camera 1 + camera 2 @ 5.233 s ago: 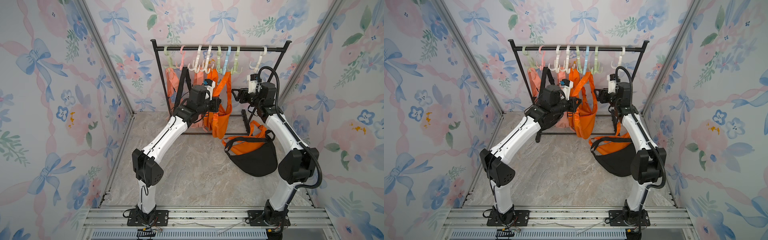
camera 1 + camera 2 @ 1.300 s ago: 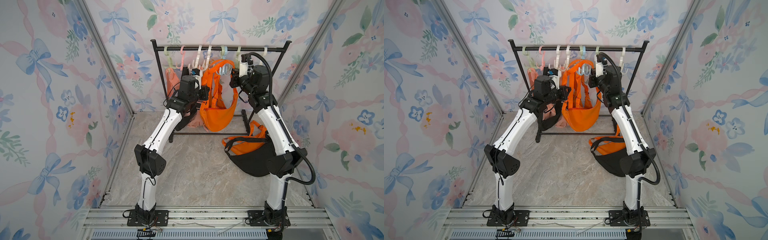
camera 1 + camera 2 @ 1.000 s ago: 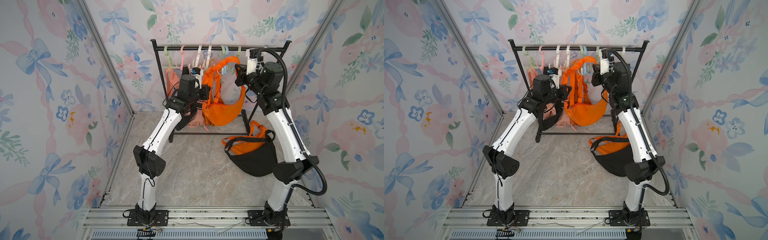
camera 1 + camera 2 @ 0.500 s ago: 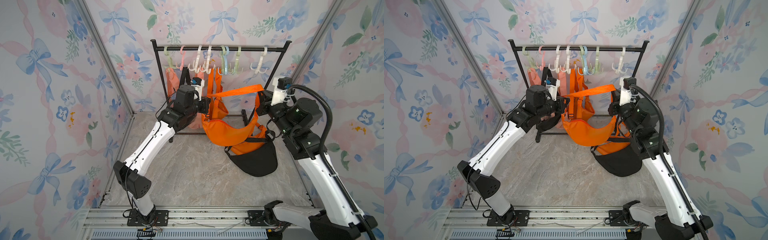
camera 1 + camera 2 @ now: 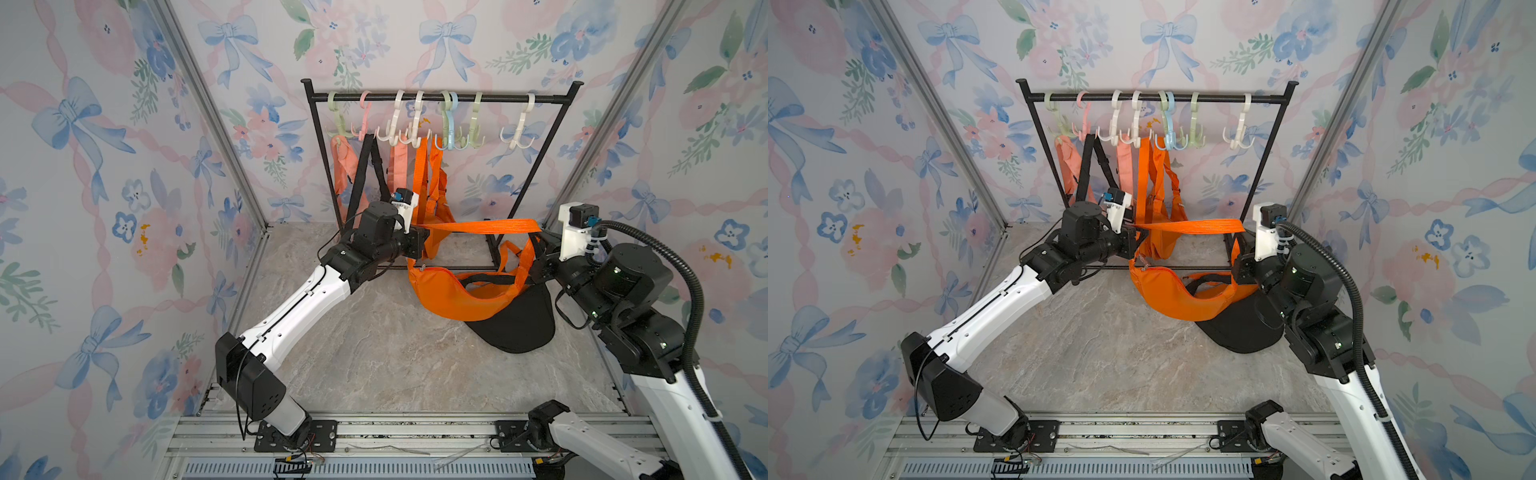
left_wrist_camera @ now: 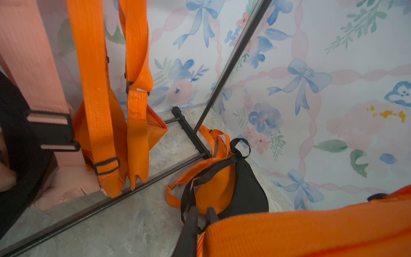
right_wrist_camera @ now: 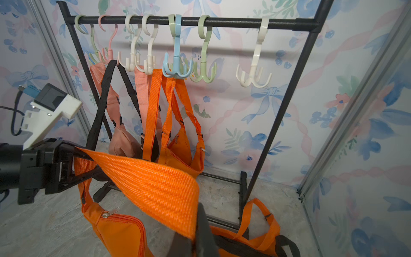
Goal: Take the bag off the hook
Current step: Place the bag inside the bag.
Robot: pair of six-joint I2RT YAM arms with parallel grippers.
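Observation:
The orange bag (image 5: 457, 297) (image 5: 1177, 297) hangs low in front of the rack, touching none of the hooks (image 5: 451, 124) on the rail. Its strap (image 5: 478, 227) (image 5: 1187, 227) runs taut between my two grippers. My left gripper (image 5: 422, 243) (image 5: 1136, 241) (image 6: 202, 219) is shut on the strap's left end. My right gripper (image 5: 538, 249) (image 5: 1239, 257) (image 7: 193, 242) is shut on the right end (image 7: 155, 184). The bag's body sags over the floor and partly overlaps the black bag.
A black-and-orange bag (image 5: 515, 320) (image 6: 222, 184) lies on the floor at the right. Another orange bag (image 5: 432, 199) (image 7: 180, 144), pink bags (image 5: 343, 166) and a black strap (image 5: 365, 174) hang from the black rack (image 5: 436, 98). Patterned walls close in on both sides.
Both arms have moved away from the rail with the orange bag. Its strap has left the hooks and now stretches level between the grippers. The right arm swung out to the right.

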